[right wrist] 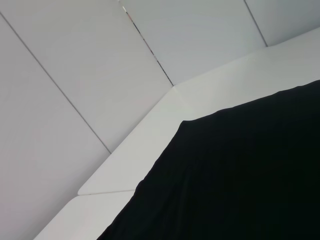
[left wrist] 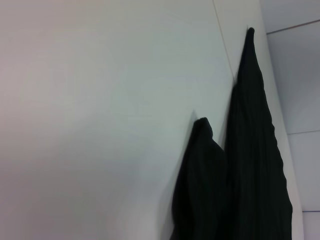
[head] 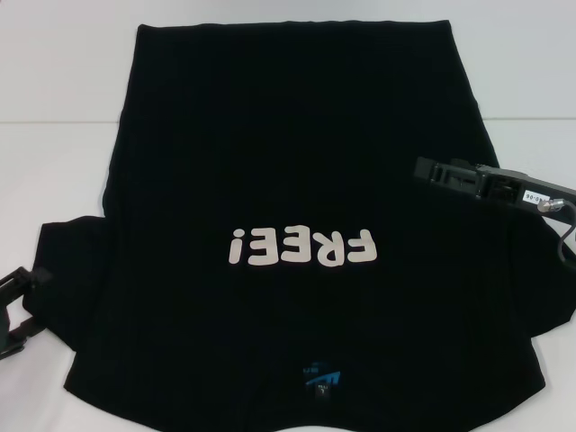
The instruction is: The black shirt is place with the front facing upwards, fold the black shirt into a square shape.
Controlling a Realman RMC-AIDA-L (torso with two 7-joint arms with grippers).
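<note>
The black shirt (head: 297, 171) lies spread flat on the white table (head: 54, 72), front up. Its white letters "FREE!" (head: 301, 247) read upside down from my head, and the blue neck label (head: 322, 378) is at the near edge. My right gripper (head: 425, 170) hovers over the shirt's right side, level with the sleeve. At the table's near left, beside the left sleeve, sits my left gripper (head: 25, 286). The left wrist view shows the shirt's sleeve and body lying flat. A flat corner of the shirt (right wrist: 240, 180) covers the lower right of the right wrist view.
Bare white table surface (head: 531, 81) lies to the left, right and far side of the shirt. The right wrist view shows the table edge (right wrist: 150, 130) with white wall panels (right wrist: 60, 65) beyond it. A cable (head: 565, 236) hangs from the right arm.
</note>
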